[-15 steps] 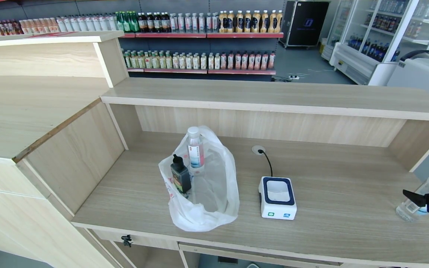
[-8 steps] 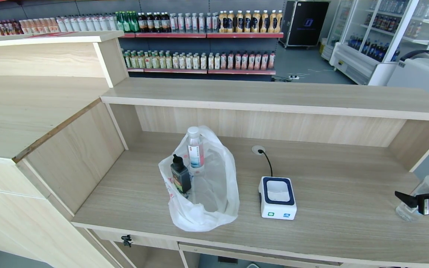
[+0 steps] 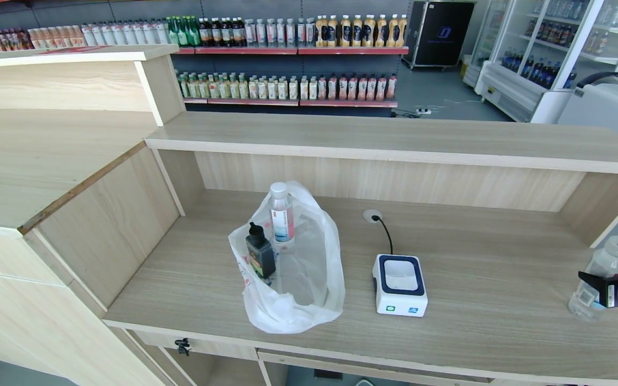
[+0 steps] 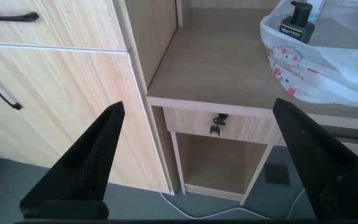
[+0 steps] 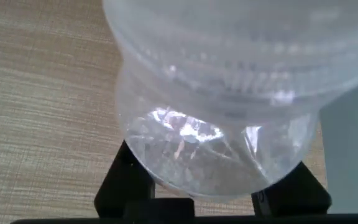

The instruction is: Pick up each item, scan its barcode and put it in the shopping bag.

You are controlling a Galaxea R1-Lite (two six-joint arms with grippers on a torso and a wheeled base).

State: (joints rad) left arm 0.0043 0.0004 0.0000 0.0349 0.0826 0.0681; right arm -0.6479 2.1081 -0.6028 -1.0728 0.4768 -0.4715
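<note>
Head view. A wooden counter (image 3: pixel 475 257) under a raised ledge (image 3: pixel 395 136). Toward the left of it, a white shopping bag (image 3: pixel 311 300) with its mouth open; holds a dark bottle (image 3: pixel 260 254) and a white-capped bottle (image 3: pixel 281 217), both upright. Just right of the bag, a white scanner (image 3: pixel 399 285) with a dark-framed window facing up; trails a black cable (image 3: pixel 385 233) back to a hole in the counter. At the counter's right end, well apart from the scanner, a clear water bottle (image 3: pixel 601 265), tilted a little. Hard to tell whether its base touches the wood. Right gripper (image 3: pixel 607 271) set around its lower part, a black finger on either side.

Left wrist view. Pale cabinet doors (image 4: pixel 55 124) with black handles (image 4: pixel 2 92), and a small lock (image 4: pixel 216 123) on the panel under the counter's edge. Shopping bag up on the counter's corner, dark bottle poking out of it. Left gripper (image 4: pixel 197 106) low in front of the cabinet, well apart from the bag; fingers spread wide, nothing between them.

Right wrist view. Wood grain of the counter behind. Water bottle close up, ribbed and see-through, seated between the right gripper's (image 5: pixel 207 186) two black fingers. Fingers pressed against its sides, clamping it.
</note>
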